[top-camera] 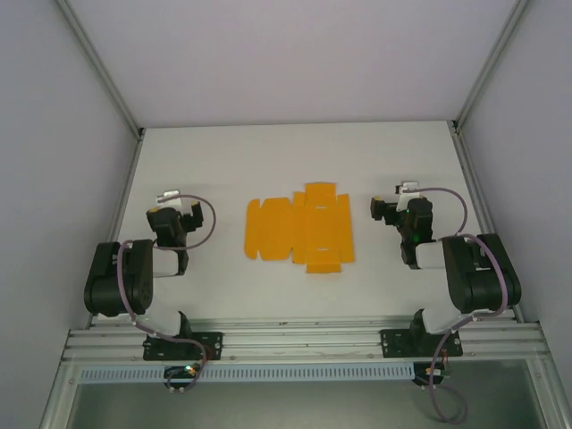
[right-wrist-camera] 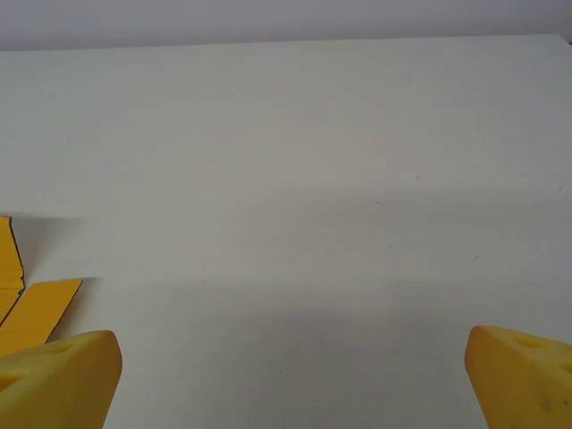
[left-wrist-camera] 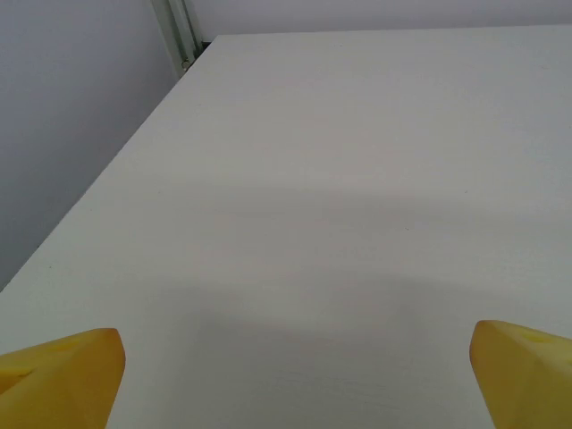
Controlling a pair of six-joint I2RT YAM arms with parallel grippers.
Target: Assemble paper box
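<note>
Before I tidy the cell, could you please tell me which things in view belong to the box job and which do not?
Job: flat orange paper box sheet; left gripper; right gripper.
Not the job: white table; aluminium frame rail.

White table [top-camera: 295,161] w/ grey walls [top-camera: 54,134] & alu rail [top-camera: 304,336] at near edge.

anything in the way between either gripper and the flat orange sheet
Nothing visible does. The paper box lies as a flat, unfolded sheet mid-table, with just bare table between it and the left gripper on one side and the right gripper on the other. Both grippers are open.
</note>
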